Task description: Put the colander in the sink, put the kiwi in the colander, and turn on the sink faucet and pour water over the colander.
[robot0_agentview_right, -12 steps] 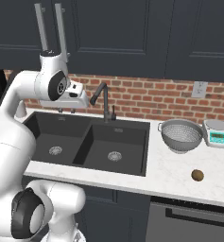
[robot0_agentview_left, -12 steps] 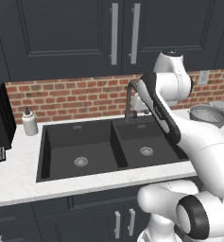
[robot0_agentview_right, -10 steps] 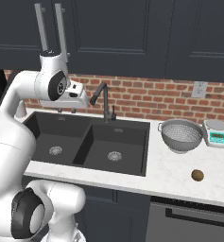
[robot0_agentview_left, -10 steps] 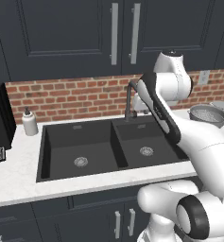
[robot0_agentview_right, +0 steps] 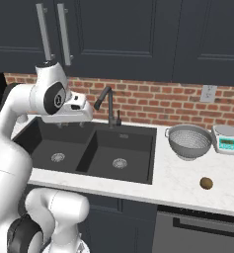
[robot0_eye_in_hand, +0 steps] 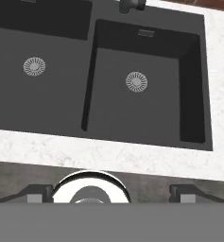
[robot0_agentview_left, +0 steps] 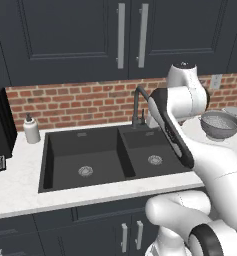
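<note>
The silvery perforated colander (robot0_agentview_right: 189, 141) stands upright on the white counter right of the black double sink (robot0_agentview_right: 138, 133), and appears again as the colander (robot0_agentview_left: 219, 124) in the left base view. The small brown kiwi (robot0_agentview_right: 206, 183) lies on the counter in front of it, near the front edge. The dark gooseneck sink faucet (robot0_agentview_right: 107, 104) rises behind the divider between the basins. My gripper (robot0_agentview_right: 70, 125) hangs open and empty above the right basin, pointing down. In the hand view the gripper (robot0_eye_in_hand: 109, 191) looks down on the sink (robot0_eye_in_hand: 113, 108); both basins hold nothing.
A small digital scale (robot0_agentview_right: 226, 139) sits right of the colander by the brick wall. A white soap dispenser (robot0_agentview_left: 31, 129) stands left of the sink, with a black appliance (robot0_agentview_left: 0, 130) beyond it. Dark cabinets hang overhead.
</note>
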